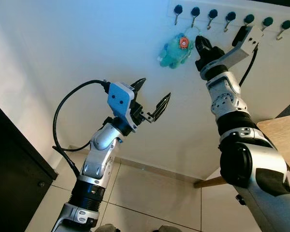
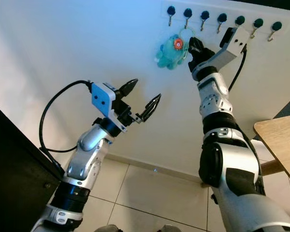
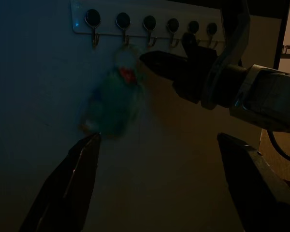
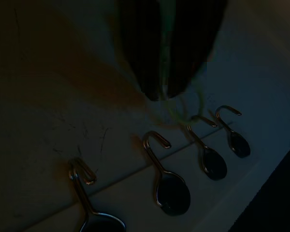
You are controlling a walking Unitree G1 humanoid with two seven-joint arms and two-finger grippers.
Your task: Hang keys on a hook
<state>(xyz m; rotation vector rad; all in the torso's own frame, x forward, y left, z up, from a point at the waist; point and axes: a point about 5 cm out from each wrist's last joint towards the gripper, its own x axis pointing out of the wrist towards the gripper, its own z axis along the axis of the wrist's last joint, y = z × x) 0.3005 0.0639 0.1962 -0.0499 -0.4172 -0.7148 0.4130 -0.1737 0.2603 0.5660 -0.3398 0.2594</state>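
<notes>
Right end effector [image 1: 199,44] pinching keyring of teal plush keys [image 1: 175,50] beside hook rack [image 1: 230,17], left end effector [image 1: 152,96] spread

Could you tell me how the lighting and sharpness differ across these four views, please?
Both eye views are bright and sharp, showing the fluffy teal plush keychain clearly; the left wrist view is dim, with that keychain smeared by blur; the right wrist view is darkest, though the silver wall hooks stay legible.
</notes>
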